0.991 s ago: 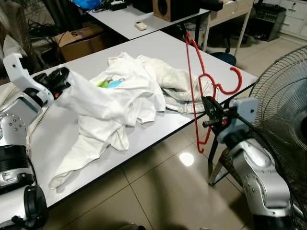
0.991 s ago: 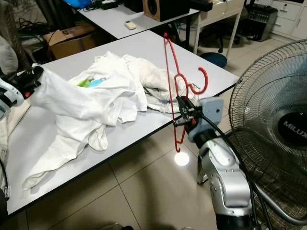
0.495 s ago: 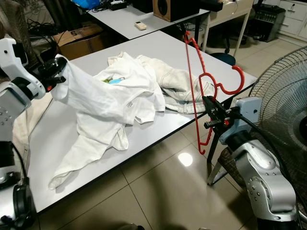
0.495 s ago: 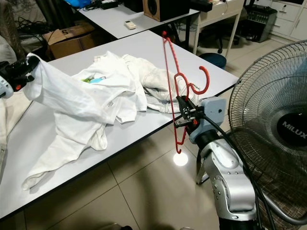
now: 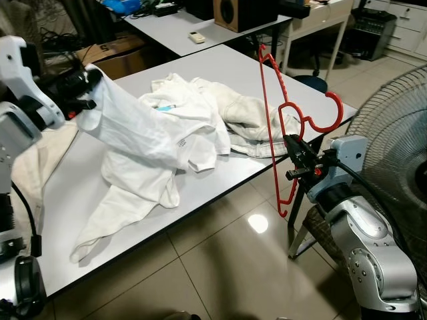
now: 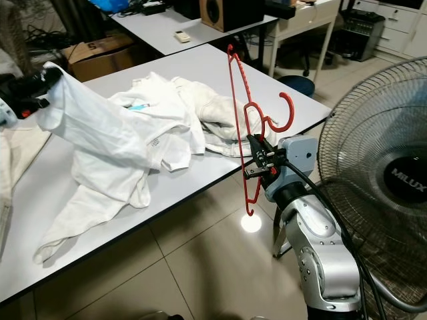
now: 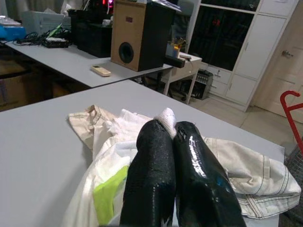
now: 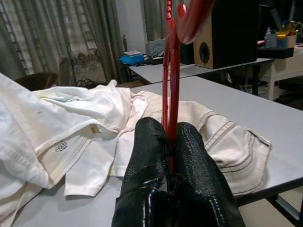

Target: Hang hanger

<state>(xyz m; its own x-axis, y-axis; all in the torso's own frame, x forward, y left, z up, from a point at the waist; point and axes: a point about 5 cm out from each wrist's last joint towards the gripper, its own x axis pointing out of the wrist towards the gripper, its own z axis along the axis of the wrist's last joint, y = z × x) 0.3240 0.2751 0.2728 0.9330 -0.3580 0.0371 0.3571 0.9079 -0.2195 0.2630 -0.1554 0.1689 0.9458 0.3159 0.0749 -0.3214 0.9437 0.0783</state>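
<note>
Since a second ago the left tool point(image 5: 85, 90) has risen and drawn back toward the worktop's left end, pulling the white shirt point(image 5: 143, 140) up with it, so the cloth now stretches in a taut slope from the tool down to the pile; the right tool point(image 5: 298, 160) has barely shifted. The left tool is closed on a fold of the shirt, its two black fingers point(image 7: 156, 175) pressed together with a tuft of white fabric pinched at their tips. The shirt's lower part trails across the grey worktop point(image 5: 220, 67) toward its near edge. Beside it lies a cream garment with stitched seams point(image 5: 250, 120), crumpled near the worktop's right corner. The right tool is clamped on the red hanger point(image 6: 241, 133), holding it upright just off the worktop's right edge, over the tiled floor point(image 5: 220, 260); its hook point(image 5: 323, 113) curls out to the right, and its lower tip hangs below the worktop level. A standing fan point(image 6: 380, 173) is just to the right of the right arm. On a farther worktop sit a wooden speaker point(image 7: 139, 35) and a small remote point(image 5: 195, 37).
</note>
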